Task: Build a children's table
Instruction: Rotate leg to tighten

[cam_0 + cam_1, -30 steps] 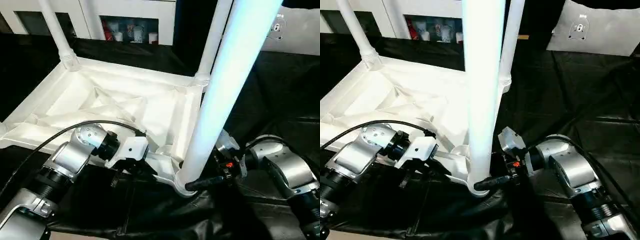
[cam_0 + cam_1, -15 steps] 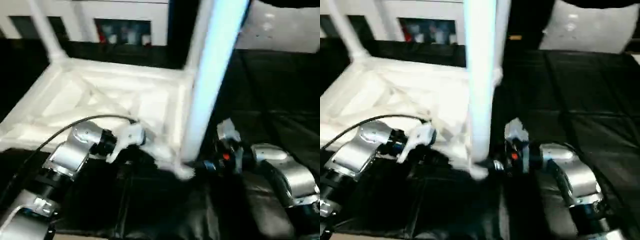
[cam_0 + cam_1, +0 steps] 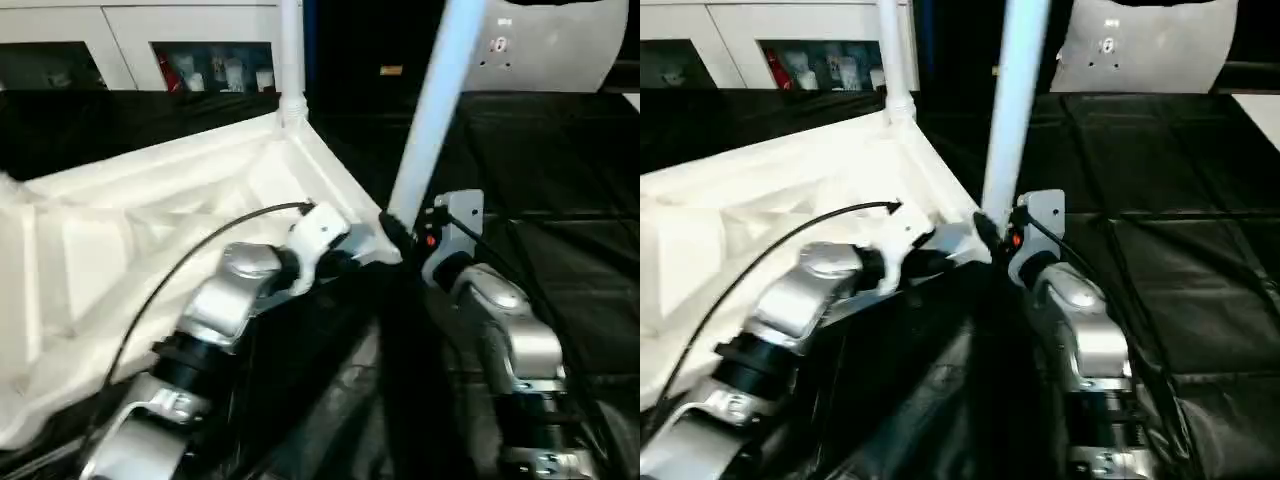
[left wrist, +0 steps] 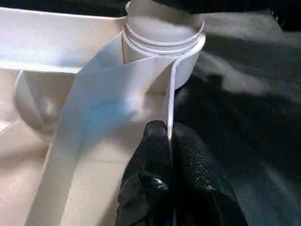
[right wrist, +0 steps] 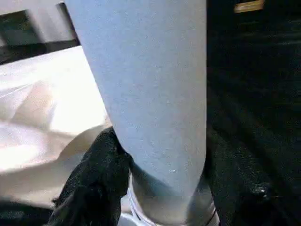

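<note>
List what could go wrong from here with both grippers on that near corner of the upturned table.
1. The left gripper is pinched shut on only the thin rim of the table top; it may slip off or bend it.
2. The right gripper clasps the near leg low at its corner socket; the long, leaning leg could lever loose.

The children's table (image 3: 150, 210) is smooth white plastic with a soft sheen, and its tube leg (image 5: 150, 94) looks satin and faintly speckled up close. The fingers (image 4: 188, 188) wear black pebbled rubber. The forearms (image 3: 225, 300) are brushed silver metal, and the black sheet (image 3: 1180, 260) is glossy and wrinkled
</note>
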Robot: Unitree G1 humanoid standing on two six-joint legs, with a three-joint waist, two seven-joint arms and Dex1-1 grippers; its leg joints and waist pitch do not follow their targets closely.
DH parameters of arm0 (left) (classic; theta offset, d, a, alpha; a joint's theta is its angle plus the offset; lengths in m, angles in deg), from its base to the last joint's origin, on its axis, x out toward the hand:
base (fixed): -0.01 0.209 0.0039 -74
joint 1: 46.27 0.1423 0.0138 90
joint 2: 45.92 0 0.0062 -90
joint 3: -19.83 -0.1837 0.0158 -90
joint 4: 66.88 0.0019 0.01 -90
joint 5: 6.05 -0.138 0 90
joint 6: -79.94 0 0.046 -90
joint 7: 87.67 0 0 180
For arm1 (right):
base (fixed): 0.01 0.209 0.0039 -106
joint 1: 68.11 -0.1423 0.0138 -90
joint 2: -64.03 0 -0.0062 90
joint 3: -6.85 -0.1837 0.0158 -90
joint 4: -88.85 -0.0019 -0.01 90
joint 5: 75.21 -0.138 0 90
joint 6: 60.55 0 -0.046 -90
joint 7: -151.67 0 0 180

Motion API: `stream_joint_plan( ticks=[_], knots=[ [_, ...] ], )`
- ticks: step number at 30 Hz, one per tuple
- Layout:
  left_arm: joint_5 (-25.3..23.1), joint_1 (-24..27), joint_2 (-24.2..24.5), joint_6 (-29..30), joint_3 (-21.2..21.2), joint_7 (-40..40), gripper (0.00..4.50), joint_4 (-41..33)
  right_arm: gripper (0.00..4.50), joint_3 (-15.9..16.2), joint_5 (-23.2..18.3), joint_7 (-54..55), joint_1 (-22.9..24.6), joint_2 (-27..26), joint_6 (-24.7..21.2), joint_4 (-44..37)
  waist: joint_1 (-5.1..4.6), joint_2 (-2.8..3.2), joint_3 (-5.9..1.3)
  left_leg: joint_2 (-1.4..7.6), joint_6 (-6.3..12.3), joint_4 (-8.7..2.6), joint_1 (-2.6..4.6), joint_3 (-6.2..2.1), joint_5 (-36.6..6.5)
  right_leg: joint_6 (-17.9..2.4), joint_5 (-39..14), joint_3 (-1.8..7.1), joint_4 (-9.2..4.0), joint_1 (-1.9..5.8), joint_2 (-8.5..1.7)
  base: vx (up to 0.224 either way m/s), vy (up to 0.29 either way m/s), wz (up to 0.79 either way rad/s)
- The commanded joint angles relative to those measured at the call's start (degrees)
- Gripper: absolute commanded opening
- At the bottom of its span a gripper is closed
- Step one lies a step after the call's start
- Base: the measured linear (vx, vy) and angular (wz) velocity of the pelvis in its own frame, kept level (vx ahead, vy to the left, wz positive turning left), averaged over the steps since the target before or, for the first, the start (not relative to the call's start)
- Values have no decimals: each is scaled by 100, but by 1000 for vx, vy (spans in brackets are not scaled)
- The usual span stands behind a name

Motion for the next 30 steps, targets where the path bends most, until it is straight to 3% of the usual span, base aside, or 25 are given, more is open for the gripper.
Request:
stream_joint_plan(
  ticks=[1, 4, 6, 9, 10, 13, 19, 20, 21, 24, 25, 28, 30],
  knots=[
    [-5, -120, -432, -42, 23, -649, 0, 29, 209, 292, 46, 426, 98, -489, -209, 394, 17, -37, -334, 326, 517, -327, 31, -154, -469, -1253, -631, 350, -422, 270, -508, 0, 0, 0],
    [-60, -128, -570, 30, 16, -791, 0, -60, 209, 219, 173, 804, 87, -669, -95, 424, 22, -31, -331, 322, 531, -329, 32, -149, -498, -1297, -522, 349, -415, 283, -516, 0, 0, 0],
    [-58, -114, -591, 75, -7, -787, 0, -138, 263, 205, 190, 882, 120, -719, 0, 418, 32, -24, -310, 318, 523, -344, 39, -149, -635, -1256, -686, 349, -441, 282, -519, 0, 0, 0],
    [135, 3, -493, 90, 22, -516, 0, -274, 286, 148, 134, 739, 226, -599, 201, 371, 41, -17, -303, 326, 492, -351, 37, -150, -764, -1179, -800, 355, -458, 284, -525, 0, 0, 0],
    [146, 25, -459, 66, 14, -454, 0, -301, 310, 126, 112, 683, 243, -561, 228, 355, 42, -22, -306, 326, 496, -352, 32, -151, -739, -1176, -761, 356, -452, 289, -524, 0, 0, 0],
    [147, 90, -342, 9, -23, -289, 0, -360, 319, 151, 112, 426, 294, -387, 395, 293, 45, -17, -326, 319, 625, -327, 9, -151, -469, -1242, -265, 351, -402, 321, -522, 0, 0, 0],
    [298, 390, 320, -311, -146, 593, 0, -566, 382, 101, -316, -1345, 519, 803, 727, -30, 54, -47, -371, 300, 1101, -237, -50, -136, -15, -1456, 675, 329, -287, 374, -500, 0, 0, 0],
    [298, 390, 320, -311, -146, 593, 0, -566, 382, 101, -316, -1345, 519, 803, 727, -30, 62, -41, -360, 309, 1134, -238, -47, -133, -12, -1468, 654, 330, -288, 359, -506, 0, 0, 0],
    [330, 483, 602, -509, -222, 975, 0, -591, 404, 84, -540, -2082, 575, 1253, 749, -135, 76, -43, -352, 291, 1180, -230, -47, -132, -118, -1434, 428, 314, -315, 362, -495, 0, 0, 0],
    [417, 637, 1098, -958, -380, 1747, 0, -639, 415, 121, -909, -3262, 623, 1923, 649, -260, 95, -23, -323, 327, 1137, -252, -35, -141, -385, -1304, -281, 313, -371, 350, -513, 0, 0, 0],
    [444, 670, 1242, -1080, -433, 1968, 0, -653, 437, 181, -989, -3594, 635, 2108, 644, -297, 88, -13, -313, 347, 1094, -262, -10, -134, -436, -1314, -454, 315, -391, 302, -506, 0, 0, 0],
    [495, 742, 1661, -1452, -607, 2614, 0, -685, 445, 394, -1193, -4464, 679, 2572, 571, -473, 103, -4, -327, 358, 1106, -258, 4, -142, -413, -1359, -434, 312, -377, 294, -500, 0, 0, 0],
    [501, 773, 1944, -1704, -744, 3030, 0, -701, 445, 541, -1344, -4945, 687, 2827, 427, -583, 123, 6, -349, 372, 1187, -247, 12, -156, -277, -1408, -152, 310, -326, 303, -495, 0, 0, 0]
  ],
)
